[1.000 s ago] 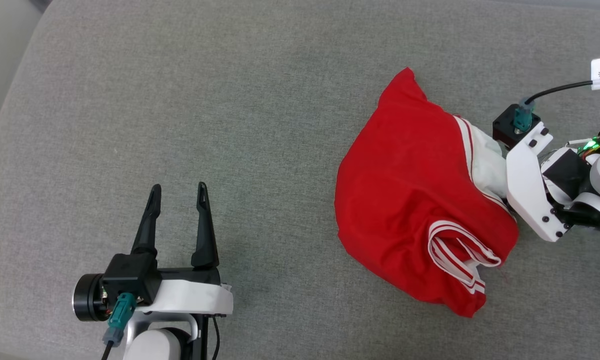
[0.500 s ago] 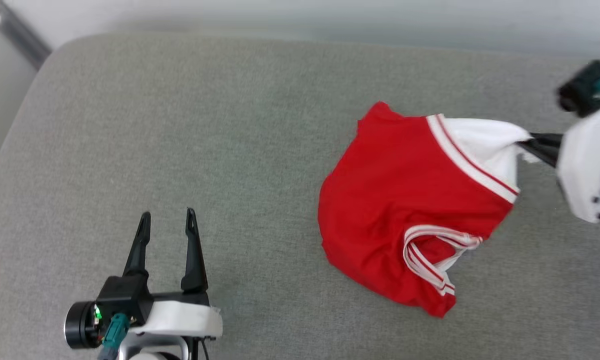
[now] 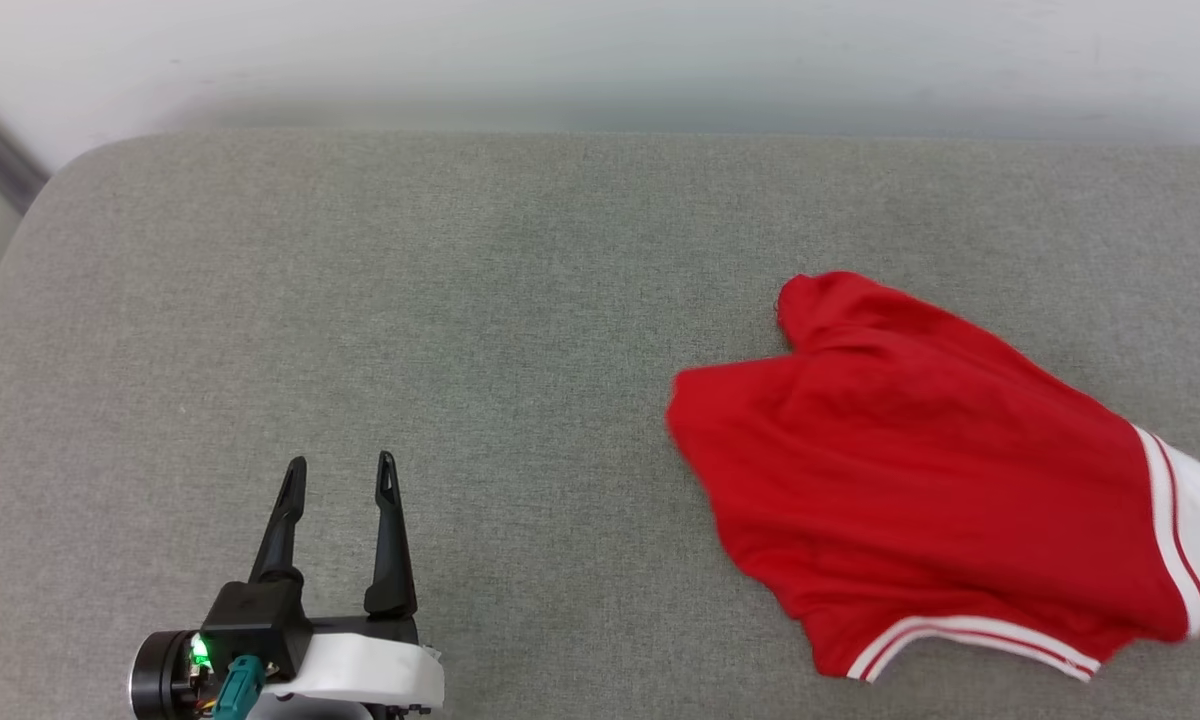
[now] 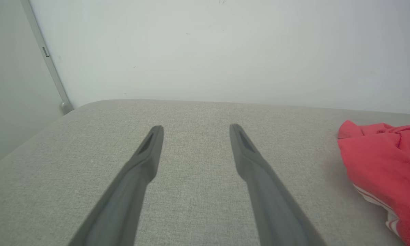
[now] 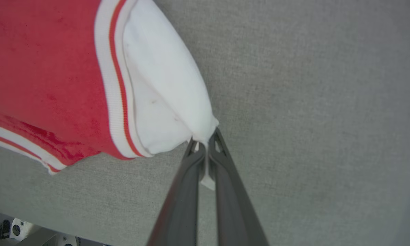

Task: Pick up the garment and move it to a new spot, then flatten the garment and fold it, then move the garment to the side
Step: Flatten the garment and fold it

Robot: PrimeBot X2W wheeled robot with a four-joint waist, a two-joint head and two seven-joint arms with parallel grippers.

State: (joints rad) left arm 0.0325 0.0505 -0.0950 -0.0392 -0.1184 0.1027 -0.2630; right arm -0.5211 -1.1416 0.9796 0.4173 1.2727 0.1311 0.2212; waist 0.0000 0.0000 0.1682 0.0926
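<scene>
Pinching the white sleeve (image 5: 157,85) at its tip, the right gripper (image 5: 205,141) clamps the garment (image 3: 920,470), sprawled on the right of the grey cushion (image 3: 460,300); the left gripper (image 3: 341,472) gapes wide, empty.

A grey fabric-covered cushion (image 3: 460,300) with a rounded corner carries a rumpled red jersey shirt (image 3: 920,470) at its right.

left jaws wide apart and empty, right jaws tight together
</scene>
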